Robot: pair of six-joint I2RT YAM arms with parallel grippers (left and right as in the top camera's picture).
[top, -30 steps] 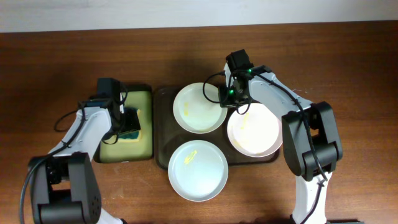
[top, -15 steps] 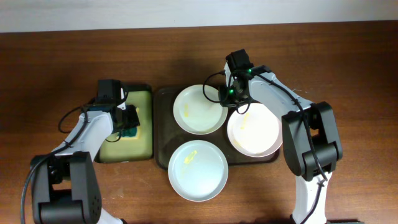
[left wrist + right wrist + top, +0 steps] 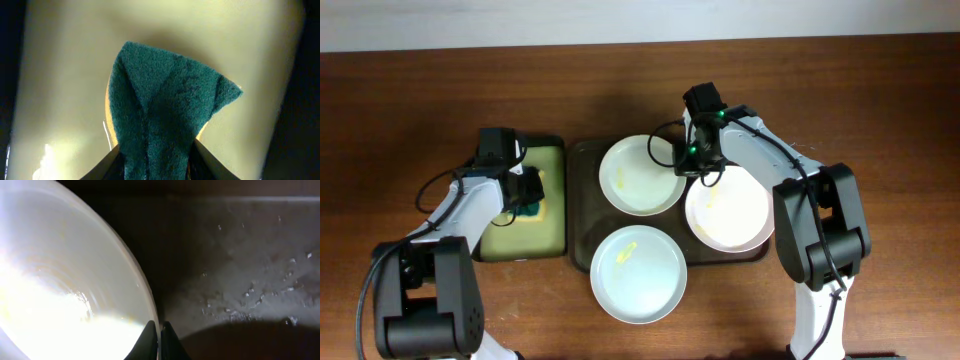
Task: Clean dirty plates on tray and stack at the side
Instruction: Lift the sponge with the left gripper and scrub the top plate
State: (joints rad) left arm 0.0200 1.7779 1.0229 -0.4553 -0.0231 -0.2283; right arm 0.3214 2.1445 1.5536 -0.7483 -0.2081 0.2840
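Three plates lie on the dark brown tray (image 3: 582, 205): a cream-white plate (image 3: 638, 175) at the back left with a yellow smear, a pinkish-white plate (image 3: 728, 212) at the right, and a pale plate (image 3: 638, 273) at the front with a yellow smear. My right gripper (image 3: 688, 165) is shut on the right rim of the cream-white plate (image 3: 75, 285); its fingers (image 3: 160, 335) pinch that rim. My left gripper (image 3: 527, 192) is closing on a dark green sponge (image 3: 160, 115) with a yellow underside, over the small tray.
A small black tray with a yellow-green inside (image 3: 526, 232) stands left of the brown tray; its floor (image 3: 65, 75) fills the left wrist view. Water drops speckle the brown tray's floor (image 3: 250, 280). The wooden table (image 3: 420, 90) lies all around.
My left gripper has shifted a little toward the back of the small tray with the sponge. The right arm and the plates have not moved.
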